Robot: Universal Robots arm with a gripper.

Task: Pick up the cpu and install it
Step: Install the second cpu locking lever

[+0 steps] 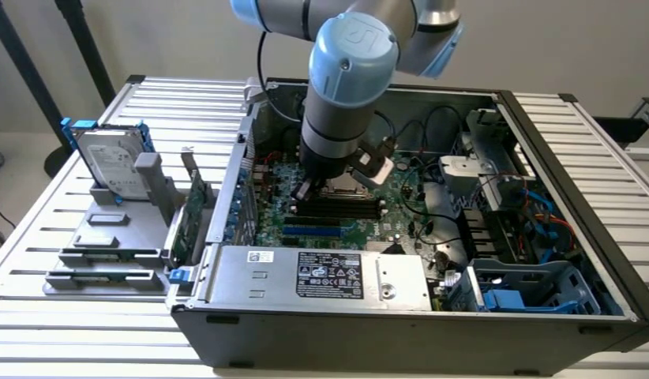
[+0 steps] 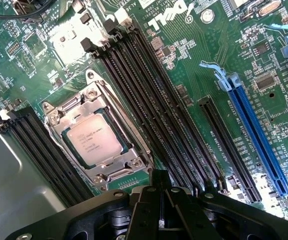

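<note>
Down inside the open computer case [image 1: 577, 197] now, hovering over the motherboard [image 2: 198, 85]. Hand [image 2: 159, 192] pressed together, pinching nothing, fingertips just above the board beside the socket. And there it is: the cpu [image 2: 94, 140] lying flat in its socket, silver top up, framed by the metal retention bracket [image 2: 134, 145], so seemingly already seated where it belongs. Black memory slots [image 2: 153, 100] flanking both sides, hence the tight approach. Out on the tabletop [image 1: 50, 316], the hard drive [image 1: 114, 162] propped upright in a grey holder [image 1: 114, 229], well apart, with a green circuit card [image 1: 195, 209] on edge beside it.
</note>
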